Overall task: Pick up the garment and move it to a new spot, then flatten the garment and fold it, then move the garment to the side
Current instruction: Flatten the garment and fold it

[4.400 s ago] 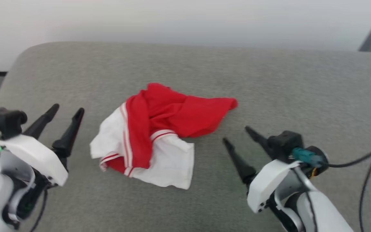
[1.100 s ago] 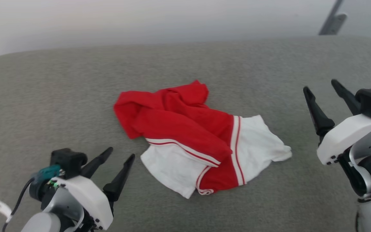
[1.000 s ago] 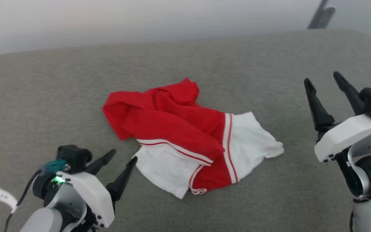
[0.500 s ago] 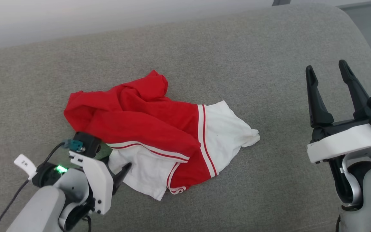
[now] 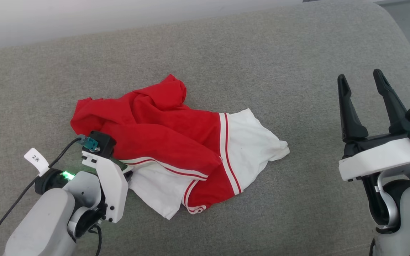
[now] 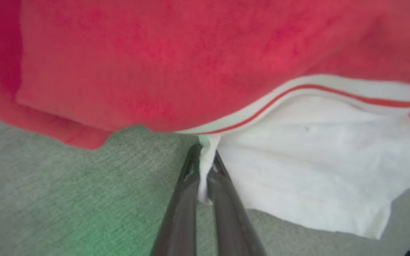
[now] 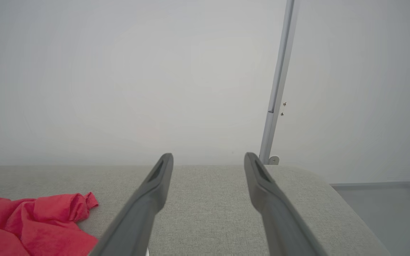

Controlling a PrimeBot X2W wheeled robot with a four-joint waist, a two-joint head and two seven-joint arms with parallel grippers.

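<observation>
Open before, the left claw (image 6: 206,156) now pinches the garment (image 5: 162,131); the right claw (image 5: 359,74) stays wide.

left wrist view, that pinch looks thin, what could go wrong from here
1. The left end effector pinches only a thin fold of white cuff on the soft bright-red cloth garment; it may slip out on lifting.
2. The garment lies crumpled, so a one-point lift may leave it bunched; the open right end effector stands well clear.
</observation>
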